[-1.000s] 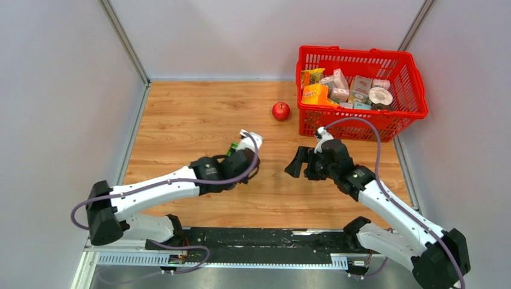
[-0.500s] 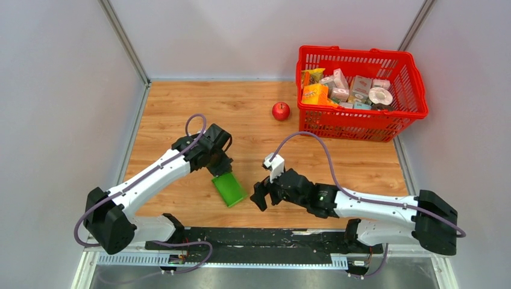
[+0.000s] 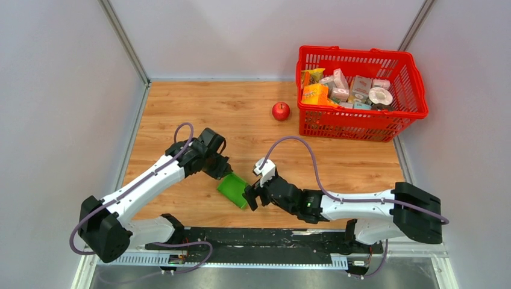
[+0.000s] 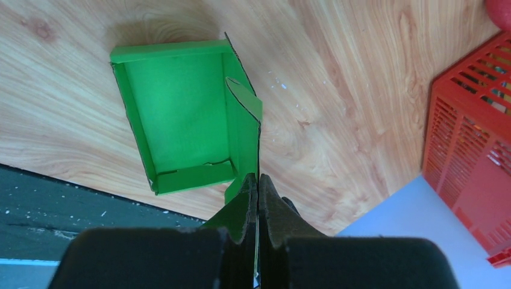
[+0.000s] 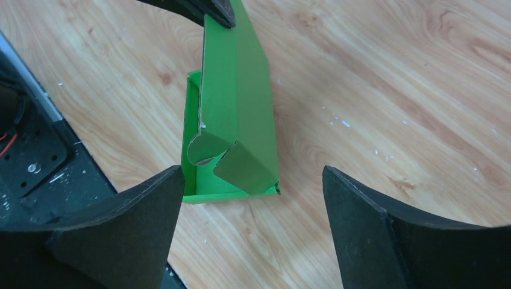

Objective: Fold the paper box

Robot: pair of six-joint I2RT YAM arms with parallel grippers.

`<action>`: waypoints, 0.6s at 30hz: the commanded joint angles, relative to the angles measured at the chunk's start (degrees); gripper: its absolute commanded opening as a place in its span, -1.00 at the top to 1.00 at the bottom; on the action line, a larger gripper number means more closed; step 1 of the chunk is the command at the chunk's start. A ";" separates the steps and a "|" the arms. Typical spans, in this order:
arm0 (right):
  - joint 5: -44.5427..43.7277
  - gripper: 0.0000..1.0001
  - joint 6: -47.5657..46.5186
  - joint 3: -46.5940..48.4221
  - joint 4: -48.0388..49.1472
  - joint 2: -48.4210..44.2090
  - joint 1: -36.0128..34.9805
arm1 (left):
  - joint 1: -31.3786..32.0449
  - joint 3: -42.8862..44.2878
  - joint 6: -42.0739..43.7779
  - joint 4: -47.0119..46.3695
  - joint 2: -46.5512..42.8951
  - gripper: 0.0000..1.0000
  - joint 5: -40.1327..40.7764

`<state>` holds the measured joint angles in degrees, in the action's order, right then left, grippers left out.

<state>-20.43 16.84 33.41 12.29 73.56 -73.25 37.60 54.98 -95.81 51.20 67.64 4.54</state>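
The bright green paper box (image 3: 234, 189) lies on the wooden table near the front edge, between the two arms. In the left wrist view the paper box (image 4: 181, 114) is an open tray with raised side walls. My left gripper (image 3: 223, 171) is shut on the box's raised lid flap at its far edge; the fingertips (image 4: 258, 186) pinch the thin card. My right gripper (image 3: 249, 197) is open just right of the box. In the right wrist view the box (image 5: 235, 120) lies ahead of the open right gripper (image 5: 253, 198), with the lid flap tilted over the tray.
A red basket (image 3: 416, 84) of small printed packages stands at the back right. A red apple (image 3: 281, 111) lies left of it. The black rail at the table's front edge (image 3: 253, 238) runs just below the box. Grey walls enclose the table.
The left gripper turned, staying shut on the box's lid flap. The right arm swung down and left, closing in beside the box with its jaws open.
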 commanded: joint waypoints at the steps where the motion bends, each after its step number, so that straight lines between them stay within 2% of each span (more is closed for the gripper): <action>1: -4.71 -0.70 -4.08 2.17 4.85 3.85 0.04 | -1.92 -1.63 -1.23 -3.81 -1.54 1.00 -2.51; 4: -5.93 -0.55 -4.71 4.38 2.56 7.02 -0.31 | -2.01 -2.33 -0.69 -4.97 -2.33 1.00 -3.83; 9: -13.49 -0.42 -3.40 4.73 4.23 8.62 -0.92 | -2.10 -3.38 -0.69 -4.70 -2.68 1.00 -4.27; 10: -15.94 -0.36 -2.96 5.08 3.36 8.88 -1.01 | -2.10 -3.74 -0.78 -4.97 -2.77 0.93 -4.27; 12: -18.06 -0.26 -1.99 5.00 3.35 8.71 -1.01 | -2.10 -4.53 -0.35 -5.84 -3.03 0.75 -5.32; 13: -19.72 -0.18 -1.81 4.74 3.79 8.53 -0.93 | -2.10 -4.71 -0.08 -6.02 -3.30 0.48 -5.33; 18: -19.57 -0.03 -1.20 3.42 4.58 8.61 -0.49 | -2.54 -5.85 6.58 -7.25 -6.63 -0.34 -4.71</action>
<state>-35.79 14.11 36.12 13.74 82.39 -73.87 35.57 49.74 -94.17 46.09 64.82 0.01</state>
